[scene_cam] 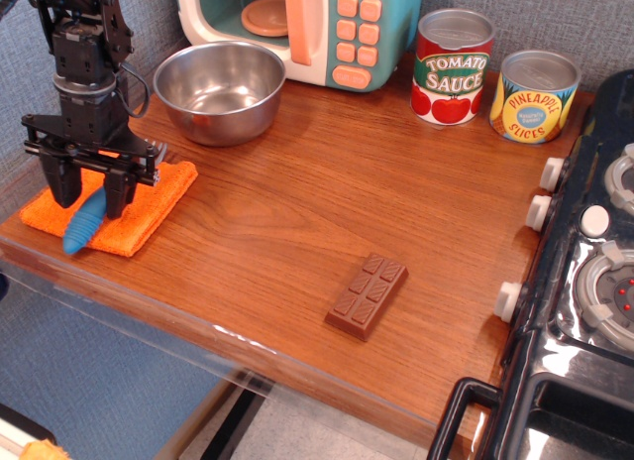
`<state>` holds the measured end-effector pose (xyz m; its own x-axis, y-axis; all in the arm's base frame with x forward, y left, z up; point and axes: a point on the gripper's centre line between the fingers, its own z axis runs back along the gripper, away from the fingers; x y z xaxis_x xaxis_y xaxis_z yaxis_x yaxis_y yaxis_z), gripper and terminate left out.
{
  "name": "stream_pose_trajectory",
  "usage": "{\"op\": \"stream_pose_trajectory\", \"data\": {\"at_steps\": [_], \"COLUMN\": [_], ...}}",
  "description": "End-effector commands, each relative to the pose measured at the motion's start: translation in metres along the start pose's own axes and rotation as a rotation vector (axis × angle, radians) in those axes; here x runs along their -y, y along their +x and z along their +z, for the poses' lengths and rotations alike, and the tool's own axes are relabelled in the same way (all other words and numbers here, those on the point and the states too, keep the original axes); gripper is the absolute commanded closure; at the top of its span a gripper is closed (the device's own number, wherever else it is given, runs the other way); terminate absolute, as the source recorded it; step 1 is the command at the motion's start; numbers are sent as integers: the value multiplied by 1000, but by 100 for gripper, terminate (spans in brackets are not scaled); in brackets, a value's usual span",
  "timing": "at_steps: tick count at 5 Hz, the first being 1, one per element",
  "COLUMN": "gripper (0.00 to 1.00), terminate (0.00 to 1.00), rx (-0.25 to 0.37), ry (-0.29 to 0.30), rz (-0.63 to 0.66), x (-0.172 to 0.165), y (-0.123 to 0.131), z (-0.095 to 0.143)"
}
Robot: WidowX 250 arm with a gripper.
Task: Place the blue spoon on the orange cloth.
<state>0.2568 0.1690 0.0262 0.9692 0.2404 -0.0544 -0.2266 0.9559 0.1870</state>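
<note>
Gripper (89, 190) hangs over the orange cloth (149, 192) at the table's near left corner, its two black fingers open around the blue spoon (84, 225), whose ribbed handle sticks down and out toward the front edge of the cloth. The metal head shows only in part behind the right finger, so how it sits cannot be told. The spoon looks tilted, handle low, with its tip at or just past the cloth's near border; it rests on the fabric.

To do this step well, I judge the spoon should be left lying on the cloth now that the fingers have parted, so the handle does not end up hanging over the wooden table edge (198, 316). Drawing the open fingers away gently should keep it from rolling off.

Nearest on the open tabletop lies a chocolate bar (368, 295), well apart and no hindrance. Behind the cloth, a steel bowl (220, 90) stands near its far corner; a lift after release should avoid its rim. Farther back are a toy microwave (297, 29), a tomato sauce can (453, 66) and a pineapple slices can (536, 96). A toy stove (584, 282) fills the right side.
</note>
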Motion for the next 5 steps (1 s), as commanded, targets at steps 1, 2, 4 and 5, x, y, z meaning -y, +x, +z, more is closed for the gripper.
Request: {"op": "stream_pose_trajectory", "data": {"at_steps": [1,2,4,5], "gripper": [0,0,0,0], "terminate": [0,0,0,100], "rx": [178,188,162,162], "ry": [-206,-217,-95,-95], "rz": [-50,-95,-205,-205], "x": [-10,1,10,10], "y": [-9,-10,0,0], "z": [60,68,61,61]}}
